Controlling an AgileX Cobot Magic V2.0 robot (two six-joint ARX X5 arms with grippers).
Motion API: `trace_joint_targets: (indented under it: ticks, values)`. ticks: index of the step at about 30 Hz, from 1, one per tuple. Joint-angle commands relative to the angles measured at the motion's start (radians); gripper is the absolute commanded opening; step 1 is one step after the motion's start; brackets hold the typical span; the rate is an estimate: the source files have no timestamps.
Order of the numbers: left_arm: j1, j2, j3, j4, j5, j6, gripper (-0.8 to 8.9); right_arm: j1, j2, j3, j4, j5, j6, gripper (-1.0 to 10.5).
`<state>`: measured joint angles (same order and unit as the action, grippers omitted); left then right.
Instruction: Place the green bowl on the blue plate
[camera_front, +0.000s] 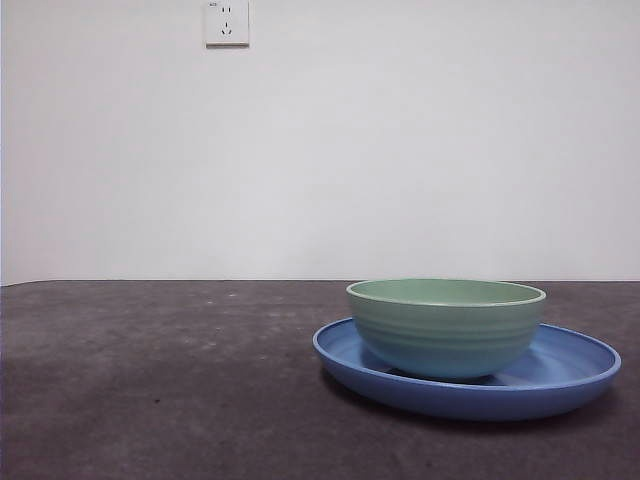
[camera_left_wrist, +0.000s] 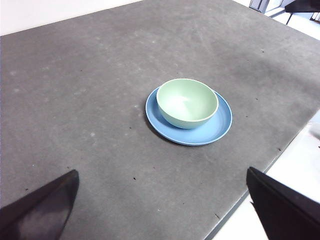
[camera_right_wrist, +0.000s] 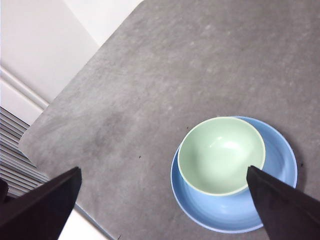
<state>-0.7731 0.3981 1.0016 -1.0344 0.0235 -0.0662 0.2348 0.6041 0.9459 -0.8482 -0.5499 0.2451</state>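
Item: pale mint-green ridged round bowl (camera_front: 446, 325), upright, resting on the wide glossy blue round plate (camera_front: 560, 375), lower right of the front frame, on a grey table (camera_front: 160, 380). Left gripper (camera_left_wrist: 162, 210) and right gripper (camera_right_wrist: 165, 210): jaws spread wide, empty, held above.

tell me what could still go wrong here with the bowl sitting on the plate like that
1. The green bowl rests off-centre on the blue plate, close to one side of the rim, so a nudge might slide it against or over that rim.
2. The right gripper hangs open above the bowl; a careless move down or sideways could clip it.
3. The left gripper, also open, is farther off and seems little threat.
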Motion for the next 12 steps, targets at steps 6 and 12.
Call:
trace_joint_targets:
  ticks: [6, 12]
  values:
    - [-0.007, 0.002, 0.013, 0.012, 0.014, -0.002, 5.63, 0.002, 0.105, 0.019, -0.043, 0.000, 0.045, 6.1]
    - [-0.007, 0.002, 0.013, 0.010, 0.014, -0.002, 5.63, -0.009, 0.260, 0.019, -0.047, 0.019, 0.034, 6.1]
